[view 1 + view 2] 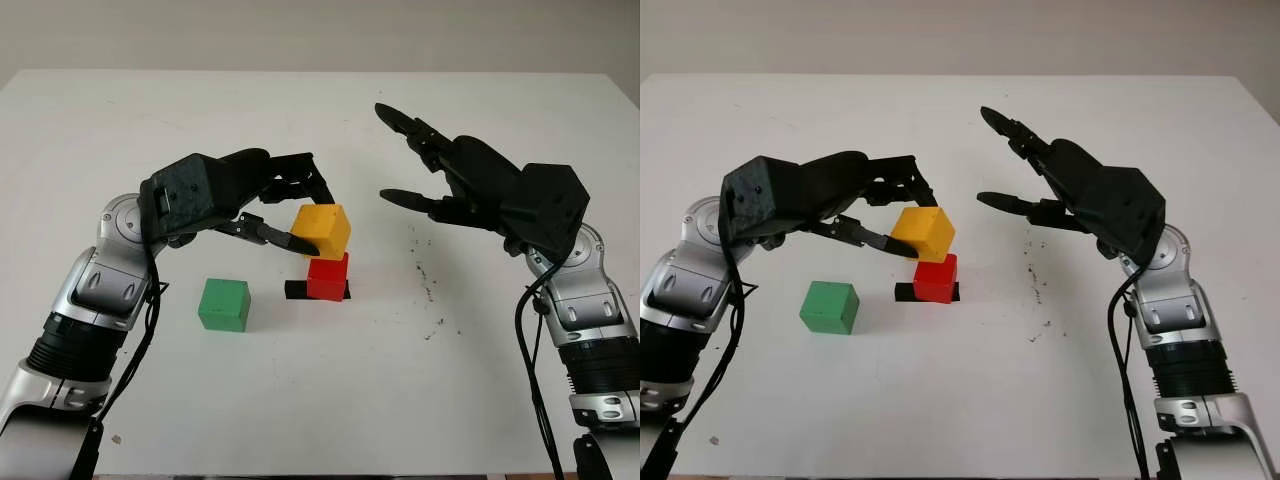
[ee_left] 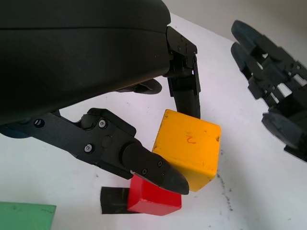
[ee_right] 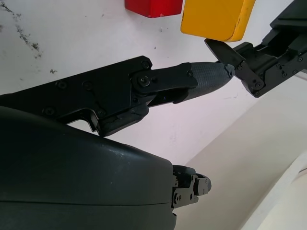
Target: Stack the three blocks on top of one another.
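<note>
My left hand [image 1: 315,220] is shut on the yellow block [image 1: 330,228], holding it tilted right over the red block [image 1: 328,277]. Whether the two blocks touch is unclear. In the left wrist view one finger [image 2: 189,96] presses the yellow block [image 2: 192,146] from behind and the thumb [image 2: 156,170] from the front, above the red block [image 2: 153,201]. The red block stands on a strip of black tape [image 1: 296,289]. A green block [image 1: 224,304] sits alone to the left of it. My right hand [image 1: 385,152] is open in the air to the right of the stack.
The white table [image 1: 330,400] carries dark specks [image 1: 425,275] right of the red block. Its far edge [image 1: 320,72] runs along the back, below a grey wall.
</note>
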